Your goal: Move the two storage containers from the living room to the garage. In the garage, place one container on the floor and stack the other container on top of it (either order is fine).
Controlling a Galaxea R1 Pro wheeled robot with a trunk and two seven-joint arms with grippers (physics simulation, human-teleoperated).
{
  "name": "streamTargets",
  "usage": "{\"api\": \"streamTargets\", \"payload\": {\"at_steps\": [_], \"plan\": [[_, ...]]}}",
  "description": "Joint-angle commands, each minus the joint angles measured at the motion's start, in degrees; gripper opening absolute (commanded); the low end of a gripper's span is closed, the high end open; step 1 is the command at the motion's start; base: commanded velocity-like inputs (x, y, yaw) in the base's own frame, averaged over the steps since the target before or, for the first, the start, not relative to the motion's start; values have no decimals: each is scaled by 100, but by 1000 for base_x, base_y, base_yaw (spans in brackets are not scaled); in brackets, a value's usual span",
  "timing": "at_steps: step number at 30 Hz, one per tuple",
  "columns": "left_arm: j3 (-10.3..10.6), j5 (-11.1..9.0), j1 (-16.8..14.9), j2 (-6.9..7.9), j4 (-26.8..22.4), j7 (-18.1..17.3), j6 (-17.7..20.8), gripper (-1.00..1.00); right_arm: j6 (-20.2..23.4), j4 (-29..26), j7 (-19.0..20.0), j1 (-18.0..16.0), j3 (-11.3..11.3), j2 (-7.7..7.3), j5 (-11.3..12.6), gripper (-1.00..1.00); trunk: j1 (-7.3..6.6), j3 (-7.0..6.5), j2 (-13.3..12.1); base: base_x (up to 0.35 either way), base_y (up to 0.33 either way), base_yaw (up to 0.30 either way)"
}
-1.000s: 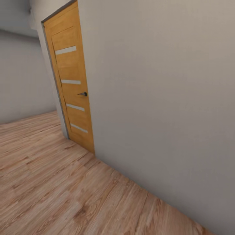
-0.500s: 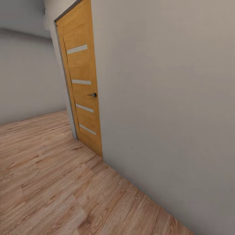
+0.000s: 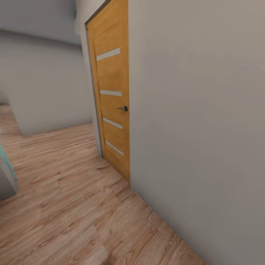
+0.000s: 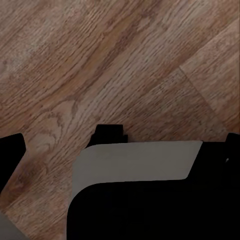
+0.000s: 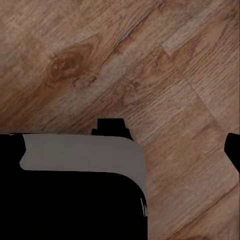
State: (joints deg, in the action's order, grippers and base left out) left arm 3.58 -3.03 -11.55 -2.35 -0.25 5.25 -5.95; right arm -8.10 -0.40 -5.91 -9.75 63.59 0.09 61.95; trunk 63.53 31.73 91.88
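The two storage containers are out of view, and so is the garage. I am in a narrow hallway. In the left wrist view my left gripper (image 4: 122, 137) hangs over wood planks, its dark fingertips (image 4: 10, 150) far apart at the picture's two edges and nothing between them. My right gripper (image 5: 122, 140) shows the same way in the right wrist view, one fingertip (image 5: 232, 147) at the edge, open and empty. Part of my own dark and grey body (image 4: 135, 195) lies below both.
A closed orange door (image 3: 112, 106) with pale stripes and a dark handle (image 3: 123, 108) sits in the grey wall (image 3: 198, 129) close on my right. Light wood planks (image 3: 66, 206) run ahead and leftward. A grey, teal-edged object (image 3: 5, 173) pokes in at the left edge.
The whole head view has shifted: the camera turned left, so the door now sits further right. The teal-edged object and a passage at the far left have come into view.
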Motion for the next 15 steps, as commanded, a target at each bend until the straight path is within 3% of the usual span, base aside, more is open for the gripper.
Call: {"api": "streamTargets", "payload": {"at_steps": [1,15], "plan": [[39,-31,-5,-2,8,20,-20,100,-14,-4,-24,-1,48,0,45,100,3,6,2,323,0,297],[37,-31,-5,6,8,20,-20,100,-16,-4,-24,-1,48,0,45,100,3,6,2,323,0,297]]}}
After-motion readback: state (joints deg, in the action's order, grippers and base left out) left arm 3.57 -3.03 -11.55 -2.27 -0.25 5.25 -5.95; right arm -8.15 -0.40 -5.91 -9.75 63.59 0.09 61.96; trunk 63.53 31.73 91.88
